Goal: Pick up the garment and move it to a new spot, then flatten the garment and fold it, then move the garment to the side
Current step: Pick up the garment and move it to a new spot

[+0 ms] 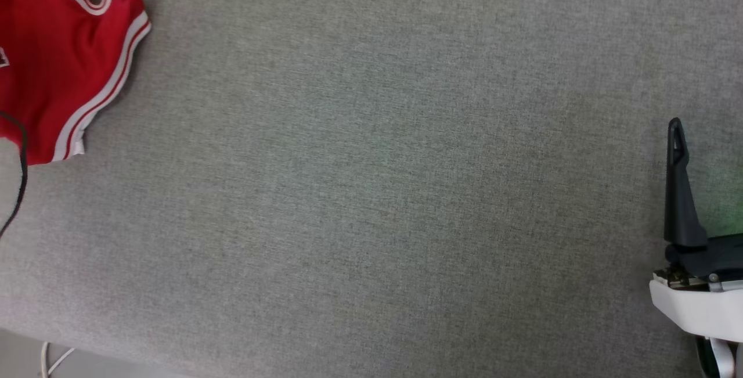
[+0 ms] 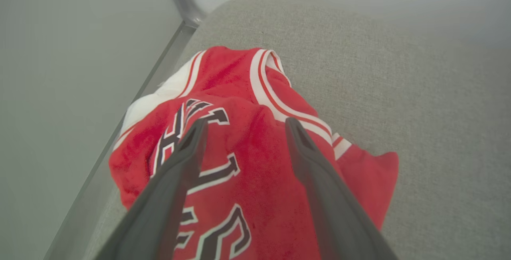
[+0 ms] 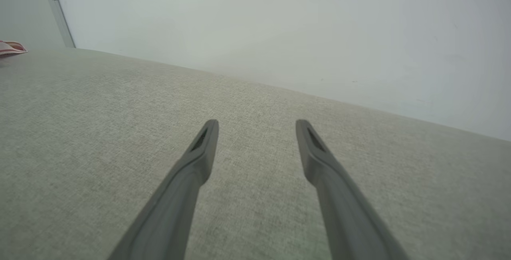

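The garment point(image 1: 64, 64) sits crumpled at the far upper left of the head view, cut off by the frame edge, its red cloth and red-white striped trim bunched up on the grey fabric worktop point(image 1: 371, 180). In the left wrist view it's a heap point(image 2: 231, 72), with black white-outlined lettering face up and a white sleeve poking out at the back. It lies right along the worktop's edge, next to a pale wall point(image 2: 60, 92).

The left hand point(image 2: 243, 126) hangs directly over that heap with its two dark fingers spread wide. Nothing is between them but the lettering below, and whether the tips touch the cloth I can't tell.

Over on the other side, the right hand point(image 3: 257, 126) is released too, fingers parted over bare grey fabric and gripping nothing. One of its fingers point(image 1: 678, 192) stands up at the lower right of the head view, well apart from the jersey.

A thin black cable point(image 1: 22, 175) loops down the left edge just below the garment, and a white cable point(image 1: 52, 360) shows past the worktop's near edge.
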Robot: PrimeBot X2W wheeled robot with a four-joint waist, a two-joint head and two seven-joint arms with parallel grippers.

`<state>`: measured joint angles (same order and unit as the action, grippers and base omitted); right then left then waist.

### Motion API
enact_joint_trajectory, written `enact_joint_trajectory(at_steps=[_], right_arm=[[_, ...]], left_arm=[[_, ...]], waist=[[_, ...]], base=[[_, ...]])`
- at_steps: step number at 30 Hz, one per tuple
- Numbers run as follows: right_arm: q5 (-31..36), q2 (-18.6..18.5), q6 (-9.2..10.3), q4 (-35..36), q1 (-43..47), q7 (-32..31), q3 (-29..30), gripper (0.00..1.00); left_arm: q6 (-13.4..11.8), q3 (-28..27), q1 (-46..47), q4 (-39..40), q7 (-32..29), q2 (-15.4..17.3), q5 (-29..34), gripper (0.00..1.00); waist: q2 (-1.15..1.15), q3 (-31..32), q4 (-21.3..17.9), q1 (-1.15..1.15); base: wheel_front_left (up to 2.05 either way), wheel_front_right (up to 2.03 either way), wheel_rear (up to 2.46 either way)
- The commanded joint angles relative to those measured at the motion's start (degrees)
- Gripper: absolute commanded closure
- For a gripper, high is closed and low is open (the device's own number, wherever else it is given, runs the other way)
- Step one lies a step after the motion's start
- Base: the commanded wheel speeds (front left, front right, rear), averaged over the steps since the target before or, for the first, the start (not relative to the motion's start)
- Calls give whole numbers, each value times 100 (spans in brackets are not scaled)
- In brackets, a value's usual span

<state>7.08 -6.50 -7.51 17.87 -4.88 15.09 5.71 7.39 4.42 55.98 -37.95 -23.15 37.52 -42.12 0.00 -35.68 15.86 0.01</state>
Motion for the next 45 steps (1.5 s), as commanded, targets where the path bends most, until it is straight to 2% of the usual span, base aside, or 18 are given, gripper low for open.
enact_joint_trajectory(at_steps=[1,2,8,15,16,17,19,27,34,40,45], right_arm=[[31,-51,3,75,-109,12,-3,0],[31,-51,3,75,-109,12,-3,0],[77,-59,3,151,-176,12,38,0],[96,-79,4,116,-185,9,41,0],[100,-79,4,100,-189,9,37,0],[100,-75,4,82,-195,9,32,0],[85,-61,4,54,-234,10,7,0],[-47,94,4,-137,-254,11,-117,0],[-164,252,4,-361,-270,11,-266,0],[-265,336,4,-507,-248,12,-339,0],[-367,368,4,-618,-218,11,-411,0]], left_arm=[[-8,139,-103,-6,-360,186,-331,0],[-8,139,-103,-6,-360,186,-331,0],[-7,692,-328,-256,-1407,259,-1319,0],[-6,1178,-415,-534,-1634,107,-1493,0],[-6,1279,-422,-519,-1656,93,-1507,33],[-6,1335,-412,-514,-1622,85,-1548,100],[-2,1445,-329,-475,-1480,176,-1518,100],[-2,1802,75,-18,-802,903,-1397,100],[-1,2304,456,791,-608,1466,-1389,100],[-2,2753,885,1614,-629,1619,-1318,100],[-3,3160,1283,2231,-781,1571,-1177,100]], waist=[[0,-142,-78,-1],[0,-142,-78,-1],[0,-402,-165,-1],[0,-486,-189,-1],[0,-481,-193,-1],[0,-465,-195,-1],[0,-402,-212,-1],[0,175,-308,-1],[0,788,-430,-1],[0,1196,-589,-1],[0,1470,-825,-1]], base=[[0,0,0],[0,0,0],[0,0,0],[0,0,0],[0,0,0],[0,0,0],[0,0,0],[0,0,0],[0,0,0],[0,0,0],[0,0,0]])
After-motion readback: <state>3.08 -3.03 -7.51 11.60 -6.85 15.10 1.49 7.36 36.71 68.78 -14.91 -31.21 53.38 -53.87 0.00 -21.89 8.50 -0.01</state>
